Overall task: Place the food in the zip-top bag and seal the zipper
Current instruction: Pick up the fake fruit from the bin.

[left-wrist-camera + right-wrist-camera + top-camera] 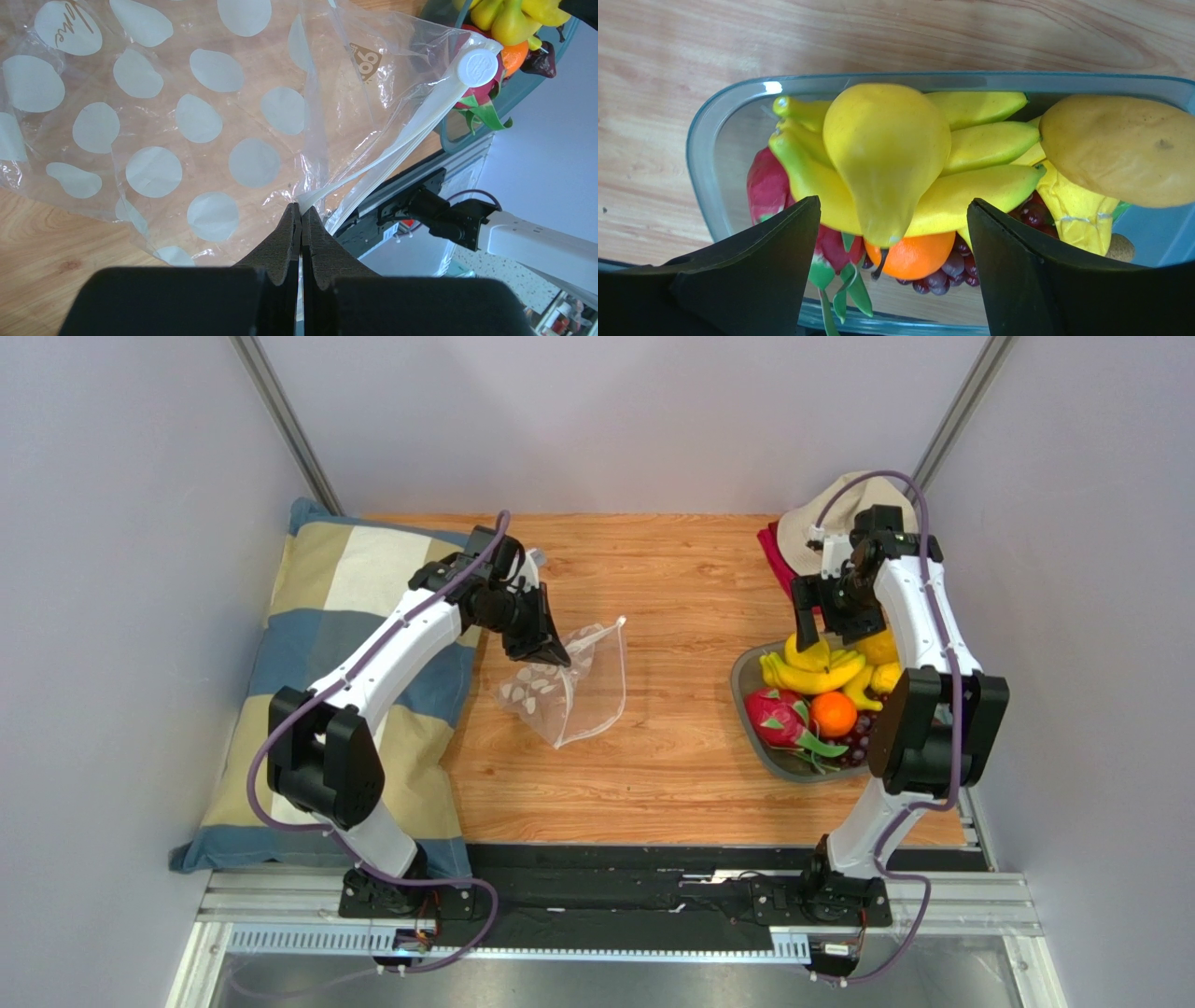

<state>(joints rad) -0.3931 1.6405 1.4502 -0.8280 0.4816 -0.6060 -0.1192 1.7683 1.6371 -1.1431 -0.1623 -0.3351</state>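
The task is only at its start. All the food (818, 693) lies in the grey tray (739, 676) near the right edge of the table (673, 784). The zip-top bag (568, 693) in the middle of the table looks empty, and its zipper (414, 119) is not sealed. The left gripper (302, 215) reaches forward and is closed, pinching the bag's mouth edge. The right gripper (892, 210) hangs over the tray above a yellow fruit (885, 154), with its jaws wide apart and holding nothing.
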